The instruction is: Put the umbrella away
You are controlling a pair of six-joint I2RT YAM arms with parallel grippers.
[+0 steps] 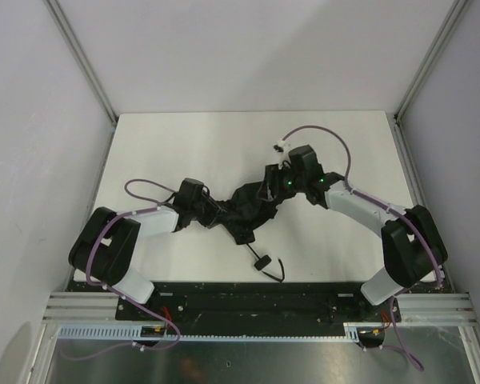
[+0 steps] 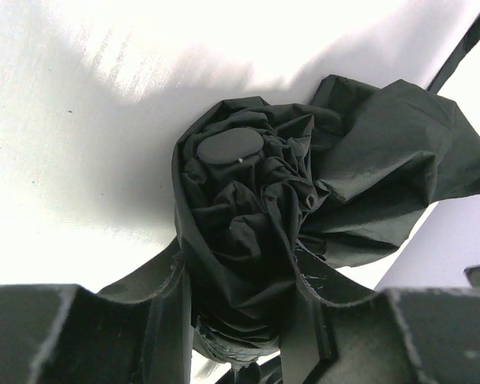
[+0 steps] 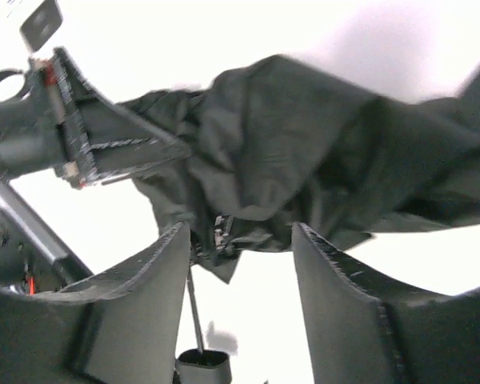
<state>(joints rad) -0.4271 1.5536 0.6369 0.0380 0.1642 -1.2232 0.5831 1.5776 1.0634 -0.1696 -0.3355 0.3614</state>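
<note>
The umbrella (image 1: 248,210) is a crumpled black fabric bundle in the middle of the white table. Its thin shaft leads to the small handle (image 1: 264,262) and cord nearer the arms. My left gripper (image 1: 212,214) is shut on the umbrella's left end. In the left wrist view both fingers (image 2: 164,304) press the rolled fabric (image 2: 248,216), and the round top cap (image 2: 230,146) faces the camera. My right gripper (image 1: 282,180) is at the bundle's right end. In the right wrist view it (image 3: 240,236) is open, with the fabric's edge (image 3: 304,160) just at its fingertips. The handle (image 3: 202,364) shows below.
White walls with metal posts (image 1: 80,60) enclose the table on three sides. Purple cables (image 1: 316,130) loop from both arms. The left gripper's body (image 3: 88,144) shows in the right wrist view, close on the left. A black rail (image 1: 240,296) runs along the table's near edge.
</note>
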